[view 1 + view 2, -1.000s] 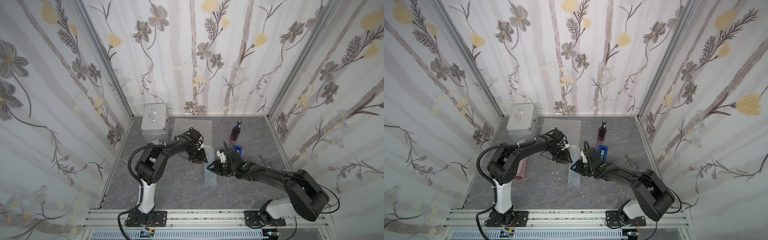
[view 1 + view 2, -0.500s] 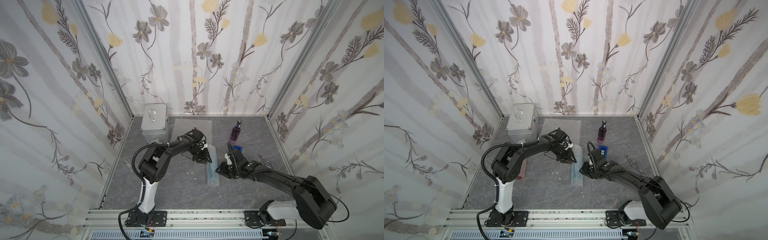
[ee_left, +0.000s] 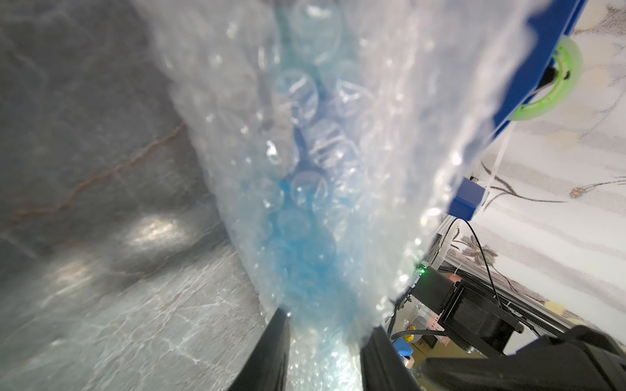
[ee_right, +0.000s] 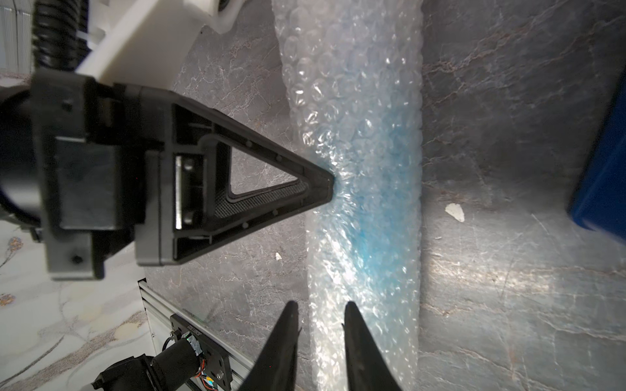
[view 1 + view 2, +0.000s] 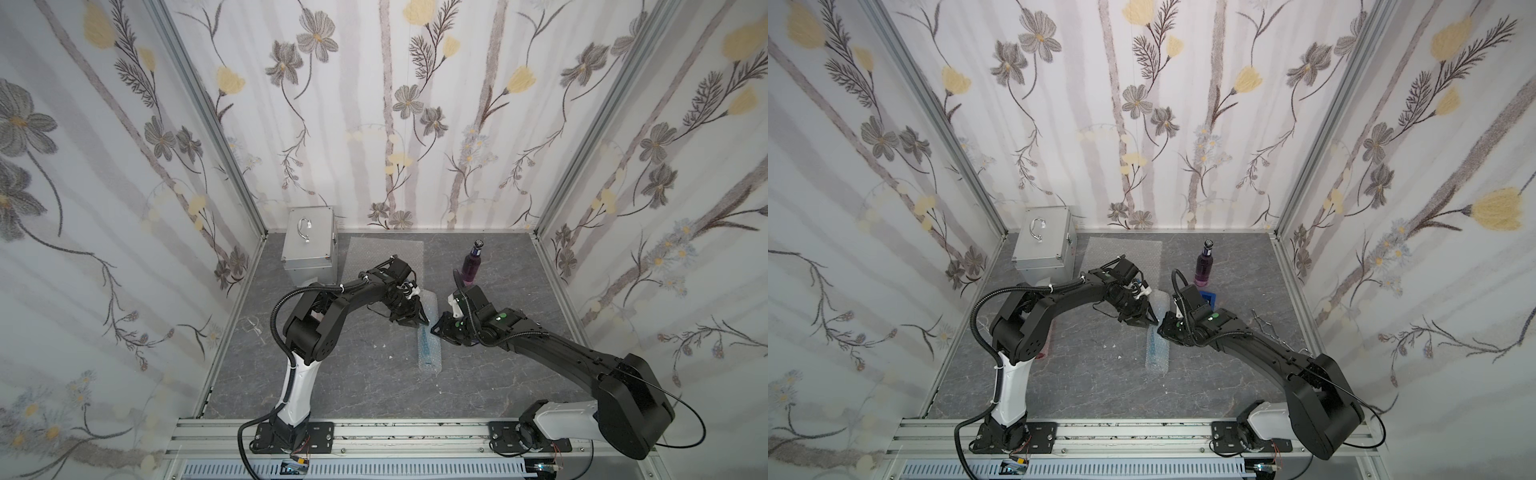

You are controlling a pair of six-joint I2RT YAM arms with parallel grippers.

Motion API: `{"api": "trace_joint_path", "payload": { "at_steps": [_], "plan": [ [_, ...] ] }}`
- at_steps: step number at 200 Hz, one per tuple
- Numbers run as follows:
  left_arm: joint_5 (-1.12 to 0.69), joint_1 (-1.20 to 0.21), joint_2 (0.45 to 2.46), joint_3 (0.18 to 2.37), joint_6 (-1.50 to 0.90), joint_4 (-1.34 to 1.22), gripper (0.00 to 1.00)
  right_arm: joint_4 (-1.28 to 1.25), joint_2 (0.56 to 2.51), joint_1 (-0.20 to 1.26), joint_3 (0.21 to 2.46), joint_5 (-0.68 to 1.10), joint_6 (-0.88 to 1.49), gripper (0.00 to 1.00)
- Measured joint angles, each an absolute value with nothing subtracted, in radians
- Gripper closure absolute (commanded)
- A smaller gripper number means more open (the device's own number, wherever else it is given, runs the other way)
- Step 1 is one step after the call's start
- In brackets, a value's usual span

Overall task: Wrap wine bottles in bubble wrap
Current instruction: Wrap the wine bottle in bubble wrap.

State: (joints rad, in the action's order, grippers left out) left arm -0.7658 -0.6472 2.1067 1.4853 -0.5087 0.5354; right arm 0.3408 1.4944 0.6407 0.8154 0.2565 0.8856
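A blue wine bottle rolled in bubble wrap (image 5: 428, 340) (image 5: 1156, 345) lies mid-table, its length running front to back. My left gripper (image 5: 422, 322) (image 5: 1152, 322) (image 3: 327, 335) is shut on the roll's far part, and the wrap (image 3: 305, 237) fills the space between both fingers. My right gripper (image 5: 436, 328) (image 5: 1163, 330) (image 4: 321, 318) stands narrowly open over the roll's (image 4: 366, 203) long edge, one finger above the wrap and the other just beside it. A purple wine bottle (image 5: 471, 266) (image 5: 1203, 266) stands upright at the back right. A flat bubble wrap sheet (image 5: 374, 253) (image 5: 1113, 253) lies behind the arms.
A silver metal case (image 5: 309, 245) (image 5: 1044, 241) stands at the back left. A blue tape dispenser (image 5: 1208, 297) (image 4: 606, 169) sits just behind the right wrist. A reddish bundle (image 5: 1047, 332) lies partly hidden under the left arm. Walls enclose three sides.
The loose flap of wrap has folded over, so the bundle is now a narrow roll. My left gripper shifted slightly to the right with it. My right gripper drew back, then returned to the roll's edge with narrower jaws.
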Motion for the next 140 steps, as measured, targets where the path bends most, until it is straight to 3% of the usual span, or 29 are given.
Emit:
{"api": "trace_joint_path", "payload": {
  "at_steps": [109,140],
  "plan": [
    [-0.764,-0.654,2.123,1.513,-0.516,0.555,0.67,0.260,1.643,0.677,0.833,0.289,0.887,0.78],
    [-0.767,-0.655,2.126,1.514,-0.516,0.553,0.68,0.304,1.542,0.609,0.831,0.302,0.869,0.74]
  ]
}}
